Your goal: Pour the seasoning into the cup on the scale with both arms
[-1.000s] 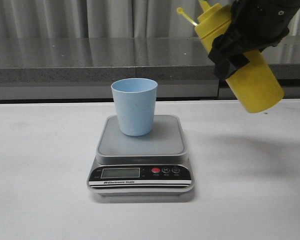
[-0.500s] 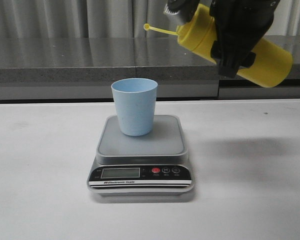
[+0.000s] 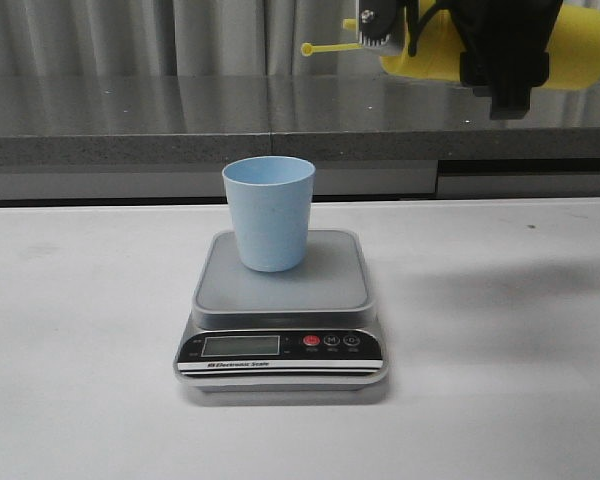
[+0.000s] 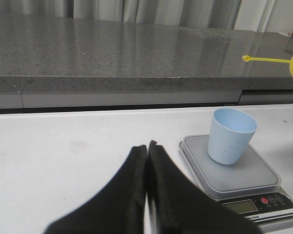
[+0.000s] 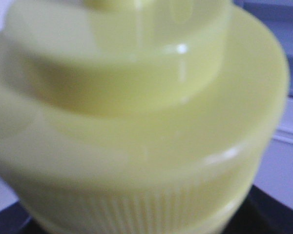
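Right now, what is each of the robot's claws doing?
Left gripper: closed, holding nothing.
Right gripper: closed on the tall yellow plastic squeeze bottle, held sideways in the air.

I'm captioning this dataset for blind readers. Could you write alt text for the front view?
A pale blue cup stands upright on a silver-grey kitchen scale on a white table. Above and to its right, the right gripper holds a yellow squeeze bottle roughly horizontal, nozzle end toward the cup.
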Robot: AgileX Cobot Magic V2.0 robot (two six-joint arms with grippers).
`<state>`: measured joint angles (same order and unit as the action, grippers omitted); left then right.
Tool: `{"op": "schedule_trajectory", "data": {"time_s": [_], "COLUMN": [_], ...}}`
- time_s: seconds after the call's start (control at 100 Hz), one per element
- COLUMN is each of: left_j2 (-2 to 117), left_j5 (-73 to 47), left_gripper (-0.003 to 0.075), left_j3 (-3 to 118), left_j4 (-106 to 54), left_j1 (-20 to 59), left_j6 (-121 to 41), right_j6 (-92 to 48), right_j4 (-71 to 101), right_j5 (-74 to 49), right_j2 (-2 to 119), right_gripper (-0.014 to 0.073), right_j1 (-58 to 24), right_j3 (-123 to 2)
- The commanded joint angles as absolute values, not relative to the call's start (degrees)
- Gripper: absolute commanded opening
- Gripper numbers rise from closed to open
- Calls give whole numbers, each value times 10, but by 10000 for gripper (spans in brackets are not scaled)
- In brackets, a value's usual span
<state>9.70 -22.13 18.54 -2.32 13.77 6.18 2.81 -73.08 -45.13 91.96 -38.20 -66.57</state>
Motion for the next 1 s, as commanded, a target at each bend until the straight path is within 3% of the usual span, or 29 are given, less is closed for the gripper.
{"op": "schedule_trajectory", "data": {"time_s": [0.0, 0.38, 0.88, 0.99], "left_j2": [102, 102, 102, 102], "left_j5": [-177, -177, -177, -177], "left_gripper": [-20, -20, -20, -20], "left_j3": [200, 200, 200, 200], "left_j4": [-24, -24, -24, -24], "left_j1": [137, 137, 137, 137], "left_j6": [66, 66, 66, 66], "right_j6": [-13, -86, -83, -25], "right_j4": [-797, -856, -948, -948], "right_j5": [-473, -498, -540, -550], "right_j2": [892, 930, 991, 990], "right_gripper": [253, 255, 255, 255], "right_j1": [-396, -455, -457, -457], "right_j3": [-686, -686, -686, -686]}}
